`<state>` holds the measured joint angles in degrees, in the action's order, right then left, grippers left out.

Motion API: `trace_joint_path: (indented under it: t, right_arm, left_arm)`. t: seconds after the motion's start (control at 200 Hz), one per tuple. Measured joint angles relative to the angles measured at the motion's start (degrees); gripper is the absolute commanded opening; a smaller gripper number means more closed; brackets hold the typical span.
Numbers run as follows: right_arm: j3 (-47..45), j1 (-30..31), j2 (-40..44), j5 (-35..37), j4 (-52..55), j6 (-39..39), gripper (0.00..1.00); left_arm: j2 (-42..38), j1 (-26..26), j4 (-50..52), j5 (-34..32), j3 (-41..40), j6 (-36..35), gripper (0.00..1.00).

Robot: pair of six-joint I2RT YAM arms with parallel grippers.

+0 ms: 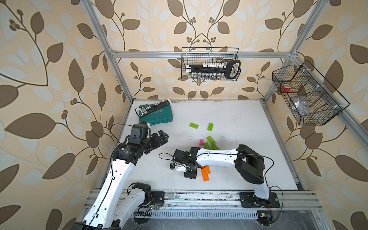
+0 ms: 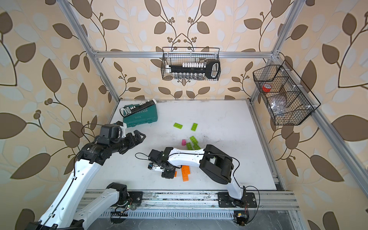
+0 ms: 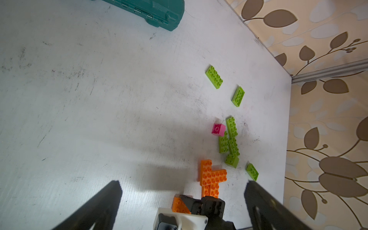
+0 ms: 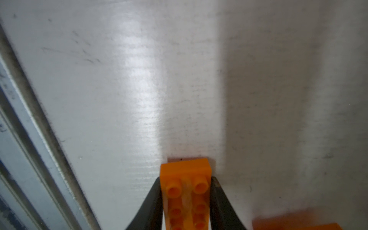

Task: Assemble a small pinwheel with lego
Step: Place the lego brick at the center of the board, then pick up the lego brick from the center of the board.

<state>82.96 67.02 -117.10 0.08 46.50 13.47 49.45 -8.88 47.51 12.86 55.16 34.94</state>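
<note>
An orange lego brick lies flat on the white table, studs up, with my right gripper opening at its long sides. In the left wrist view this orange brick pokes out beside the right gripper's fingers. Just beside it sits a cross of joined orange bricks. Farther back lie a pink brick, a cluster of lime green bricks and two single green bricks. My left gripper hangs open and empty above the table's left side.
A teal tool case with a socket holder on top lies at the back left corner. Wire baskets hang on the back wall and the right wall. An aluminium rail runs along the front edge.
</note>
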Motion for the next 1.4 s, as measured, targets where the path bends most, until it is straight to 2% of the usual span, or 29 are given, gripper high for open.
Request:
trace_joint_path:
  t: [0.19, 0.325, 0.43, 0.515, 0.58, 0.625, 0.69, 0.79, 0.905, 1.015, 1.175, 1.4]
  right_arm:
    - [-0.3, 0.0, 0.6, 0.2, -0.7, -0.7, 0.37]
    - [-2.2, 0.0, 4.9, 1.4, -2.6, -5.8, 0.35]
    - [-5.4, 0.0, 11.6, 2.8, -5.1, -15.2, 0.35]
    - [-9.6, 0.0, 18.5, 4.2, -8.2, -26.4, 0.36]
    - [-12.7, 0.0, 23.0, 5.2, -9.7, -34.4, 0.45]
    - [-14.4, 0.0, 25.7, 6.4, -9.8, -40.6, 0.46]
    - [-15.8, 0.0, 27.9, 8.0, -9.3, -49.2, 0.49]
    - [-16.9, 0.4, 28.6, 9.8, -7.6, -60.7, 0.50]
    - [-18.0, 2.1, 28.4, 11.0, -5.0, -71.3, 0.44]
    - [-18.1, 3.6, 27.4, 11.6, -4.2, -78.5, 0.34]
    - [-18.1, 4.4, 23.6, 11.5, -4.1, -82.9, 0.27]
    - [-17.9, 4.4, 17.2, 8.7, -5.0, -84.2, 0.26]
  left_arm:
    - [0.0, 0.0, 0.4, -0.1, -0.2, 0.0, 0.99]
    - [0.0, 0.0, 0.5, -0.1, -0.8, 0.0, 0.99]
    - [0.6, 0.0, -0.1, 0.6, -2.5, -0.1, 0.99]
    - [2.2, 0.0, -1.7, 2.1, -4.8, 0.0, 0.99]
    - [3.7, -0.2, -3.2, 3.1, -6.8, 0.1, 0.99]
    - [4.7, -1.0, -3.9, 3.3, -8.0, 0.3, 0.97]
    - [6.3, -4.1, -5.0, 2.9, -9.5, 1.3, 0.94]
    - [8.5, -13.1, -7.0, 0.8, -11.0, 3.8, 0.86]
    - [11.4, -24.2, -10.9, -2.0, -13.5, 8.2, 0.74]
    - [14.4, -30.9, -15.0, -3.9, -17.7, 12.3, 0.65]
    - [15.8, -32.4, -19.1, -5.2, -23.9, 17.8, 0.62]
    - [13.7, -31.9, -19.5, -7.9, -24.3, 19.4, 0.62]
